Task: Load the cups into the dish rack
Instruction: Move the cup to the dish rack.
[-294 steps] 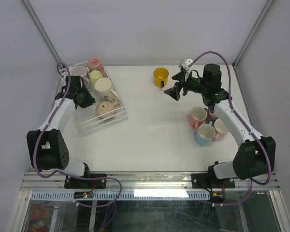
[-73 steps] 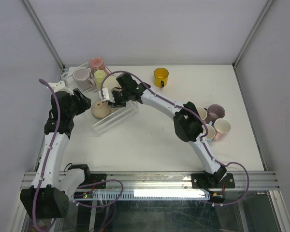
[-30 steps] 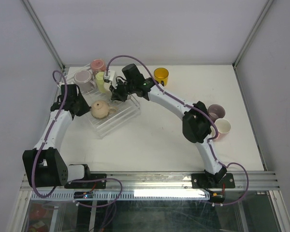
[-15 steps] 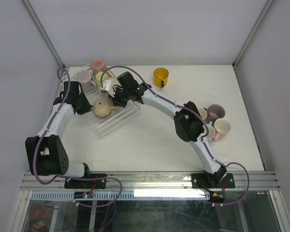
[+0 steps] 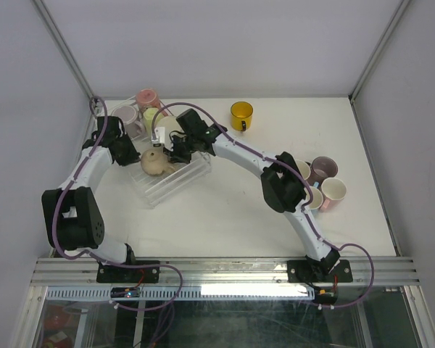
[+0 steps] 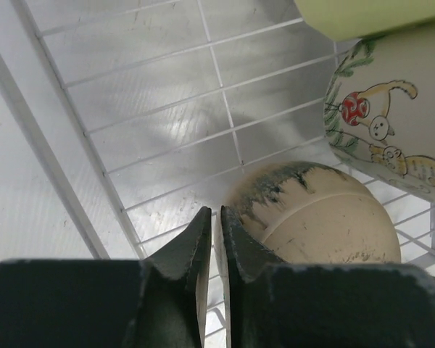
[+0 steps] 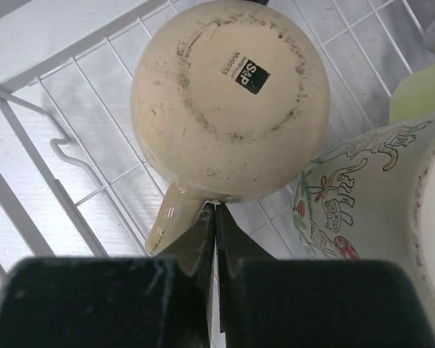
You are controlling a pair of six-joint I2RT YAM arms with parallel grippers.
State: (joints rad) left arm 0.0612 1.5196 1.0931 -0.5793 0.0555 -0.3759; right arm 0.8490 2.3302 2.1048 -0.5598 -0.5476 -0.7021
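Right claw (image 7: 215, 210), clenched, has crossed to the beige mug (image 7: 228, 98); left claw (image 6: 215, 214), clenched, beside it.

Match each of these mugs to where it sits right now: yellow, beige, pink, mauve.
Things:
1. yellow mug
2. beige mug
3. pink mug
4. mauve mug

Places:
A. bottom up in the dish rack
B. in the cluster of mugs on the right side of the table
C. alone on the table at its far side, outside the rack
D. bottom up at the rack's far end

Pairs: 1-C, 2-A, 3-D, 4-B
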